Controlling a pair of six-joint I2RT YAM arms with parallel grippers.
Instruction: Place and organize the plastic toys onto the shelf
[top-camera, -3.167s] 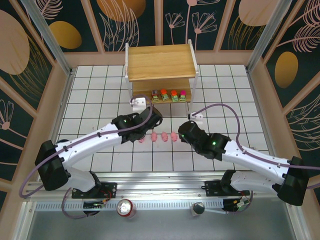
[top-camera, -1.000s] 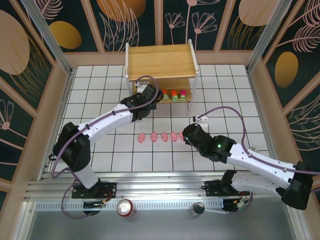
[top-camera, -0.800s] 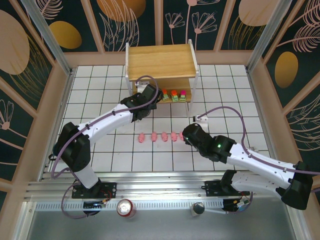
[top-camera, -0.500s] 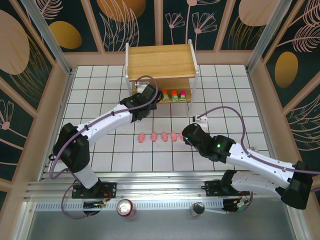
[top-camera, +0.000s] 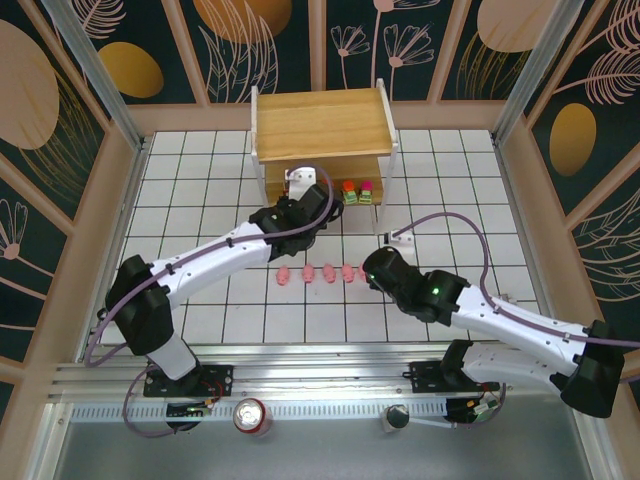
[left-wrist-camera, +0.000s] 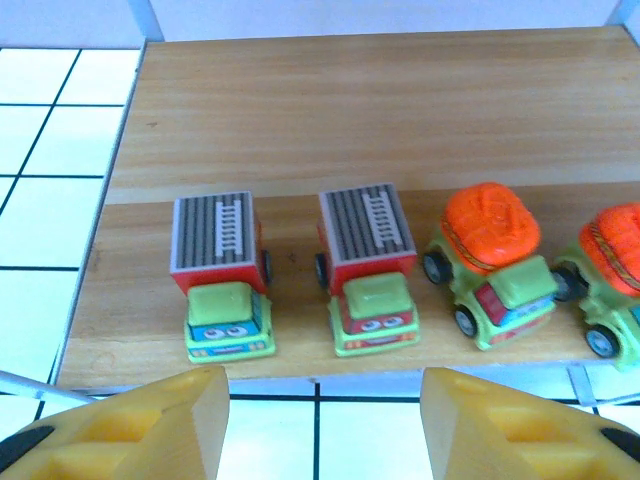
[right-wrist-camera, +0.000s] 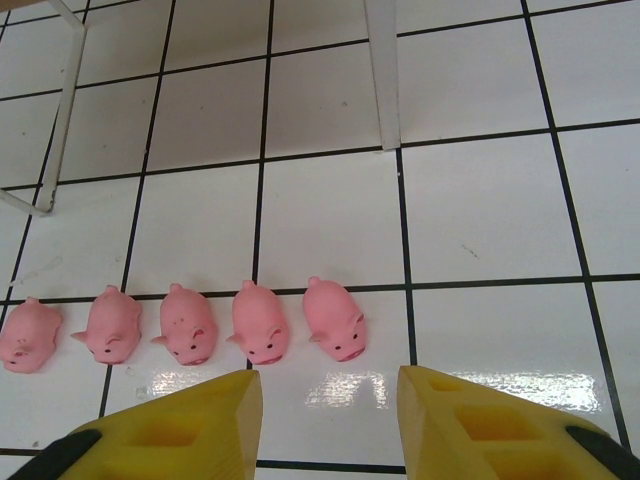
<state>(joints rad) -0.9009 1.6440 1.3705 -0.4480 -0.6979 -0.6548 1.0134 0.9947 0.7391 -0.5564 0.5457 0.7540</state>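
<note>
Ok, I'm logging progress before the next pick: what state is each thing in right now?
Shelf, standing upright.
Toy trucks, upright in a row on the shelf's lower board.
Pink pigs, five in a row on the table.
Left gripper, open, empty, in front of the trucks.
Right gripper, open, empty, beside the pigs.

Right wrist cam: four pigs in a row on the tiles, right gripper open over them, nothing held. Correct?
Not quite. There are five pigs, not four, as the right wrist view shows. They do lie in a row on the tiled table, and the right gripper is open over them with nothing held.
</note>
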